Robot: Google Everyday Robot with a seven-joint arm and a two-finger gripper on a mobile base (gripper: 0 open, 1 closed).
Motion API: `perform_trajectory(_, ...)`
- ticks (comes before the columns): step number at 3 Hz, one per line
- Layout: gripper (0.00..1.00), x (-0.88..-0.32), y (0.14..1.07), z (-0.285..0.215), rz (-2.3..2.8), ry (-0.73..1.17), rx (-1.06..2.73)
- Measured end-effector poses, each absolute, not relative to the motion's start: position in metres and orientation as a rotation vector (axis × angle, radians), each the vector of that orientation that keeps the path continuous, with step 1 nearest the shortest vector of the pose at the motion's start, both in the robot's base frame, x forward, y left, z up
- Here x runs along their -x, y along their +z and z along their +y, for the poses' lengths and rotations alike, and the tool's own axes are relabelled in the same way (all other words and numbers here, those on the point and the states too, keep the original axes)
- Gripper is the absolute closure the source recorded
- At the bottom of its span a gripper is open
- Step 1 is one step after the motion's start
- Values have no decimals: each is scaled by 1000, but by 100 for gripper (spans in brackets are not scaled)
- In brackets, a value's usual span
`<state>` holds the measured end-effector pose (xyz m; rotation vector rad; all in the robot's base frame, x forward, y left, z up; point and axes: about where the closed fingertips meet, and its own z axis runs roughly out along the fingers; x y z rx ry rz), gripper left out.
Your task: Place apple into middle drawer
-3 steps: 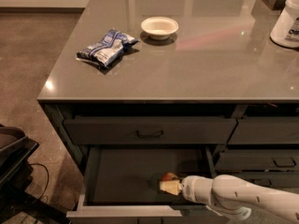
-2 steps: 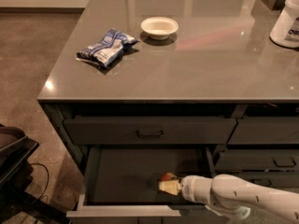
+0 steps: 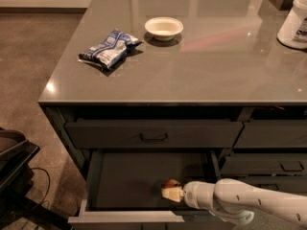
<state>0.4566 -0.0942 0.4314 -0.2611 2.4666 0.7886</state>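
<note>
Grey island counter (image 3: 201,66) with a drawer bank beneath and brown floor at 9 o'clock.

Gripper (image 3: 171,193): down inside the middle drawer (image 3: 125,218), low over the dark bottom near its 5 o'clock corner. The arm (image 3: 240,200) reaches in from 3 o'clock.

Apple (image 3: 171,182): a red sliver touching the gripper tip at its 12 o'clock, mostly hidden. Cannot tell how wide the gripper stands, nor whether it has hold of the apple.

Progress (judgement): the drawer is open and the apple is within its walls, so the placing is nearly done. Left to do: whatever release is still needed, and draw the arm out. Whether the apple rests on the bottom is unclear.

Outward: a handled drawer front (image 3: 153,134) lies at 12 o'clock above. On the counter are a bag (image 3: 109,49) at 11, a bowl (image 3: 164,27) at 12 and a white tub (image 3: 295,20) at 2, all well apart from the work.
</note>
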Motion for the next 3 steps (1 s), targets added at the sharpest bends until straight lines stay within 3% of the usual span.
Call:
perform_trajectory(1,12,-454,422,-87,2495,800,287)
perform_trajectory(2,0,-454,421,-86,2495,801,289)
perform_trajectory(3,0,-454,421,-86,2495,801,289)
